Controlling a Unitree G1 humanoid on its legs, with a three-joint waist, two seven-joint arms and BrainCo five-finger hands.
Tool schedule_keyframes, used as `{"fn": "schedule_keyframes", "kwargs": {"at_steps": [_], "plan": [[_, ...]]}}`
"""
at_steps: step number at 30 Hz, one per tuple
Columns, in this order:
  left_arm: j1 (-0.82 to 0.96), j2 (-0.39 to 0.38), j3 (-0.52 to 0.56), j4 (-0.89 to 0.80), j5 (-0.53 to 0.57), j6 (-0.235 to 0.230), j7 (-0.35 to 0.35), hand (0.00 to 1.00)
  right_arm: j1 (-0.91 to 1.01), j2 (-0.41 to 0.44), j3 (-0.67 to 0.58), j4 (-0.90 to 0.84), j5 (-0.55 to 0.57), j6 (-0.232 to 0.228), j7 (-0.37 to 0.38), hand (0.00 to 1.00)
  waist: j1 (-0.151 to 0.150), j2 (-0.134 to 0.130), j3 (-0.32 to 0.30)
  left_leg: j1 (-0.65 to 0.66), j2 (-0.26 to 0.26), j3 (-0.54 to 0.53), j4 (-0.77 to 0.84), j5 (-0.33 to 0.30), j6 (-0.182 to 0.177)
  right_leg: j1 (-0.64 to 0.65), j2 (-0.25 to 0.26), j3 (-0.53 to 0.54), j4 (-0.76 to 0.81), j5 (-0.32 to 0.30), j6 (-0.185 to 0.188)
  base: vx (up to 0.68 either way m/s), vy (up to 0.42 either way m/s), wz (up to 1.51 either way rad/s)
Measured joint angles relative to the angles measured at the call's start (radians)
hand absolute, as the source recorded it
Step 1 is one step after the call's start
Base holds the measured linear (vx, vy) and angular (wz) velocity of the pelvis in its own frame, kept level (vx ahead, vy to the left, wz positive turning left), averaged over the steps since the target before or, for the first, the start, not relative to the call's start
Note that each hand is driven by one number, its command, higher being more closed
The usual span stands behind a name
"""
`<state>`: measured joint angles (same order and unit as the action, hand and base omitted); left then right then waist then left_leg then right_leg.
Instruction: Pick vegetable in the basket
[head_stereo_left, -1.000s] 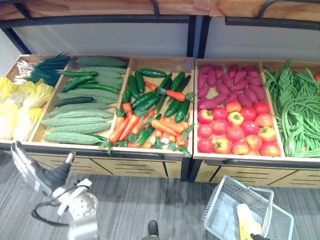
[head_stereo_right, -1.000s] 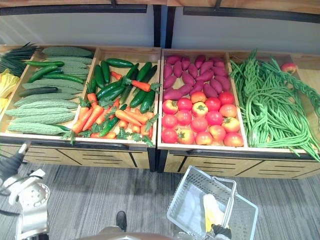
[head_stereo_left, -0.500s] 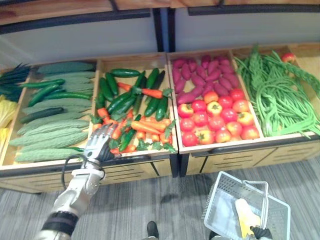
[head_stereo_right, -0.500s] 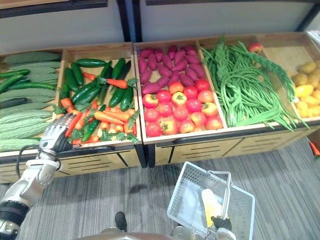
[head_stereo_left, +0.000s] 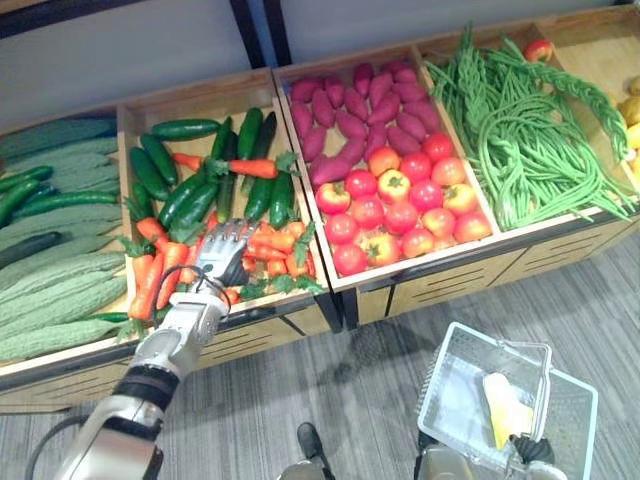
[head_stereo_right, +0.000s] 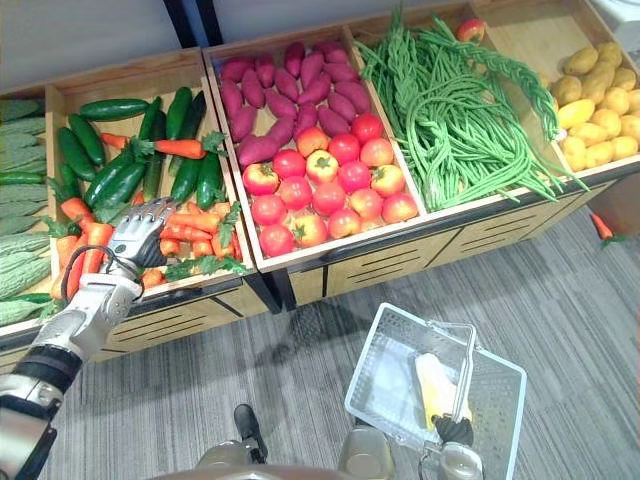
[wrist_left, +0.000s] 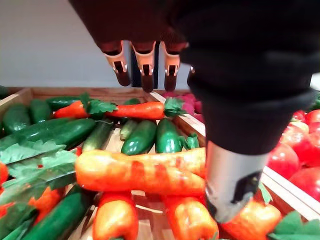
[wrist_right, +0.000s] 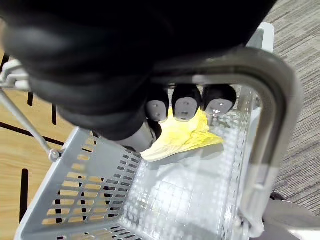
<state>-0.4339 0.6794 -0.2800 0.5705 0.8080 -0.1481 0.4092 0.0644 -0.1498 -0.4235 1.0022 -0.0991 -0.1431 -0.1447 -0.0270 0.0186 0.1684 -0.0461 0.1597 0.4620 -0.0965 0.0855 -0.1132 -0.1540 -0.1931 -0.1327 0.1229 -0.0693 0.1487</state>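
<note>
Orange carrots (head_stereo_left: 268, 246) lie at the front of a wooden bin, mixed with dark green cucumbers (head_stereo_left: 190, 200). My left hand (head_stereo_left: 224, 256) hovers low over the carrots, open, its fingers (wrist_left: 145, 66) straight and its thumb (wrist_left: 231, 184) hanging just above a carrot (wrist_left: 140, 173). It holds nothing. My right hand (head_stereo_right: 455, 430) is shut on the grey handle (wrist_right: 278, 105) of the wire basket (head_stereo_right: 364, 366), which hangs above the floor before the stall. A pale yellow leafy vegetable (wrist_right: 182, 137) lies in the basket.
Bitter gourds (head_stereo_left: 50, 290) fill the bin to the left. Purple sweet potatoes (head_stereo_right: 270, 85), tomatoes (head_stereo_right: 325, 190), green beans (head_stereo_right: 450, 110) and potatoes (head_stereo_right: 590, 110) lie to the right. The bins' wooden front edge (head_stereo_left: 300, 310) stands below my left hand. A carrot (head_stereo_right: 601, 225) lies on the floor.
The camera has swung to the right. My left hand moved forward and down over the carrots. The basket stays in my right hand.
</note>
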Motion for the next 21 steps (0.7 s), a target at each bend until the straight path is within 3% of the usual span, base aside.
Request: {"fn": "schedule_keyframes", "kwargs": {"at_steps": [10, 21], "plan": [[-0.085, 0.0, 0.0, 0.058, 0.0, 0.028, 0.006, 0.0, 0.0, 0.0, 0.002, -0.017, 0.0, -0.001, -0.002, 1.0, 0.005, 0.0, 0.007, -0.022, 0.002, 0.016, 0.0, -0.001, -0.001, -0.036, -0.001, 0.015, 0.021, 0.0, 0.0, 0.01, 0.005, -0.01], [-0.174, 0.0, -0.01, 0.114, 0.0, 0.046, 0.006, 0.0, -0.004, -0.002, 0.043, -0.052, 0.022, -0.011, -0.012, 1.0, 0.013, -0.022, 0.053, -0.076, 0.003, 0.02, 0.0, 0.007, 0.004, -0.105, 0.0, 0.03, 0.051, 0.002, -0.001, 0.0, 0.007, 0.0]]}}
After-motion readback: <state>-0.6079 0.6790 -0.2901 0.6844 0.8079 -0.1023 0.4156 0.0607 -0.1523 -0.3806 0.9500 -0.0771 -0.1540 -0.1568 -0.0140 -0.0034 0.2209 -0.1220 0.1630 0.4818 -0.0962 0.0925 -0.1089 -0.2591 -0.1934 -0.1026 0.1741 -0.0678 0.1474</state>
